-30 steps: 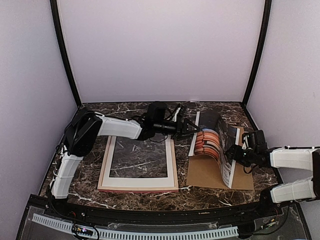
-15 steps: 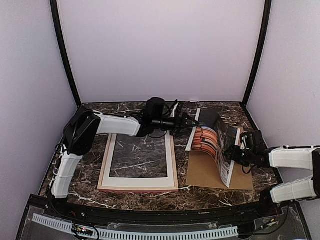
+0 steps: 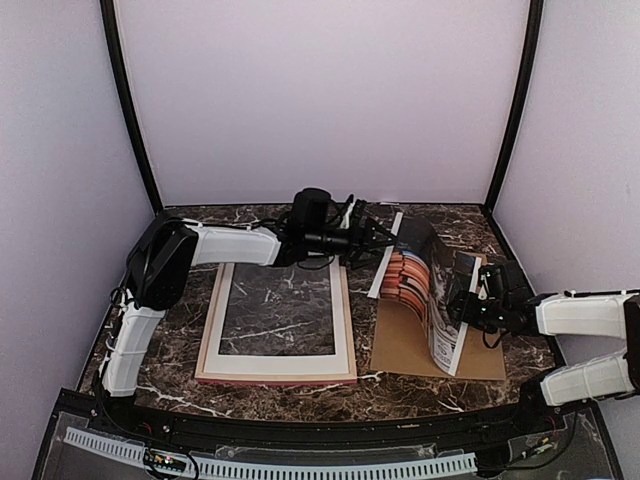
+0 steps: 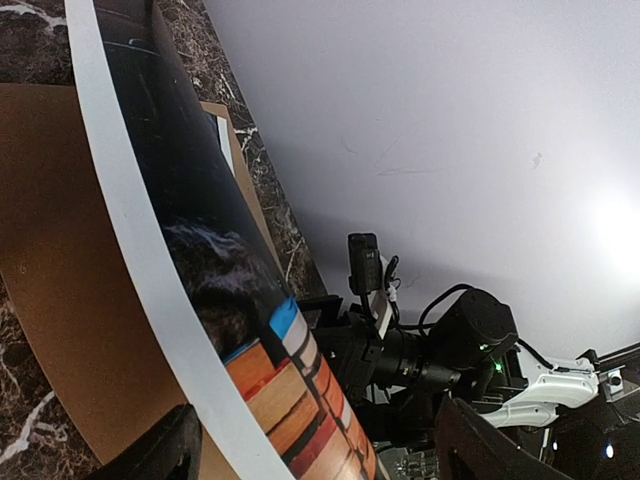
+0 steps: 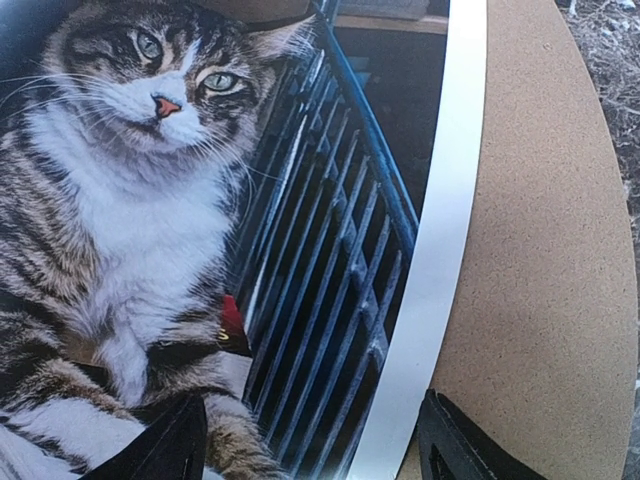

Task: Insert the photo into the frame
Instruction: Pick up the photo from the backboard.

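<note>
The frame (image 3: 347, 322) lies flat at centre left, pale wood side up, with its pink edge at the front. To its right the photo (image 3: 418, 285) of the cat and books arches up over the cardboard, its left edge raised. My left gripper (image 3: 380, 238) hovers at the photo's far left corner, jaws wide apart and not pinching. In the left wrist view the photo (image 4: 200, 290) curves across between the spread fingers of that gripper (image 4: 315, 432). My right gripper (image 3: 463, 302) is open against the low right edge. The cat print (image 5: 150, 200) fills the right wrist view in front of that gripper (image 5: 312, 420).
A brown cardboard backing board (image 3: 402, 347) lies under the photo at the right and shows beside the white border (image 5: 550, 250). Black posts and pale walls close in the table. The right arm (image 4: 440, 350) appears beyond the photo in the left wrist view.
My left gripper has opened wider and drawn back toward the rear of the table. The right gripper has barely moved.
</note>
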Action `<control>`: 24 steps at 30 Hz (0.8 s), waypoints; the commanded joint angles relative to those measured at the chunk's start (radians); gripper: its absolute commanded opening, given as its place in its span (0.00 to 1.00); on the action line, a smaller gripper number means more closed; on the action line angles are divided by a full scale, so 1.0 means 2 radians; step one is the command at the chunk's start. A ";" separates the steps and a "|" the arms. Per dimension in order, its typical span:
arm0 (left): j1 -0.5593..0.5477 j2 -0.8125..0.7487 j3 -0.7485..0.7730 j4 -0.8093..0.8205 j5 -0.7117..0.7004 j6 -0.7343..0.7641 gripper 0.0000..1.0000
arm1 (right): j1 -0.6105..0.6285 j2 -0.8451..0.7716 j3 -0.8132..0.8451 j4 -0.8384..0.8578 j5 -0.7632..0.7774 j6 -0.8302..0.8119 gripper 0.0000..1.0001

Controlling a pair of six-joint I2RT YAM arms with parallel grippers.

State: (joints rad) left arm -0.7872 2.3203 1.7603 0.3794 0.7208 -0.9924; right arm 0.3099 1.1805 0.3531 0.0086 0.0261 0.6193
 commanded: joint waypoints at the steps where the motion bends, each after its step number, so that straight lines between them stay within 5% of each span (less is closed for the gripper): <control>1: 0.003 -0.035 0.015 -0.010 0.003 -0.028 0.83 | 0.010 0.010 -0.002 -0.033 -0.016 0.011 0.73; 14: 0.007 -0.024 0.017 0.048 0.032 -0.116 0.84 | 0.014 0.010 -0.002 -0.033 -0.015 0.012 0.73; 24: 0.008 -0.017 0.036 0.017 0.035 -0.100 0.85 | 0.015 0.010 -0.001 -0.033 -0.015 0.012 0.73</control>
State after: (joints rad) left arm -0.7738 2.3203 1.7992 0.4286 0.7681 -1.2079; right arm 0.3225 1.1805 0.3534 0.0082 0.0307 0.6228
